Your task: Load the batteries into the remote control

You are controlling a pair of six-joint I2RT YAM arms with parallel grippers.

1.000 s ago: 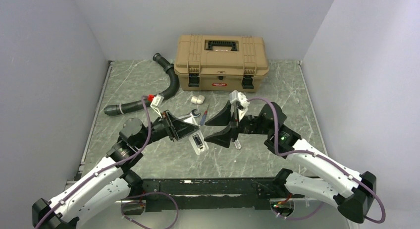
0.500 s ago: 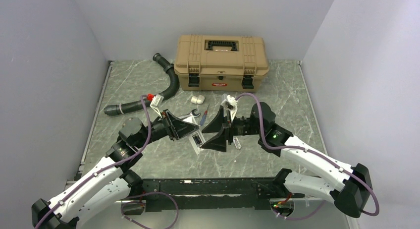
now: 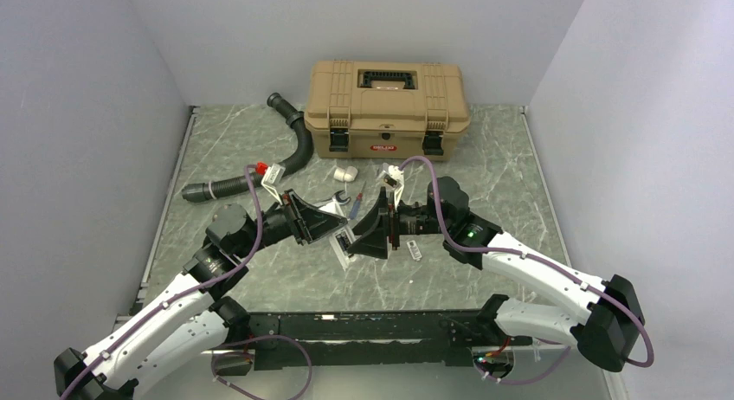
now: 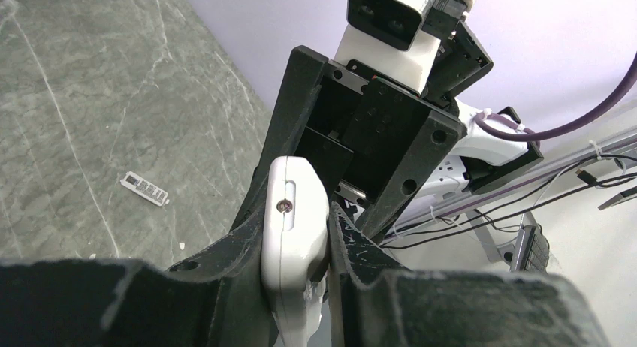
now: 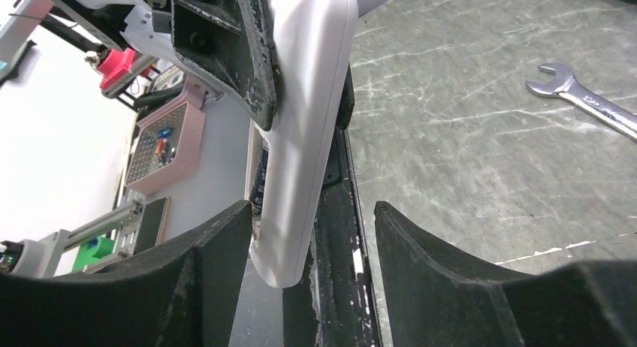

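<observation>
The left tool [image 4: 297,212] grips the remote control [image 4: 293,272]. The right tool [image 5: 312,212] stands open around its free end. Batteries appear loaded already.

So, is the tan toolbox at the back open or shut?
Shut. The lid of the toolbox sits flat on the body with no gap, and both black front latches lie down against it.

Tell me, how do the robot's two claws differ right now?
The left gripper is shut on the remote control, holding it up. The right gripper is open, and its fingers straddle the remote's free end with a gap on one side. The left gripper reaches in from the left, the right gripper from the right. Both are black two-finger claws meeting over the middle of the table.
</observation>
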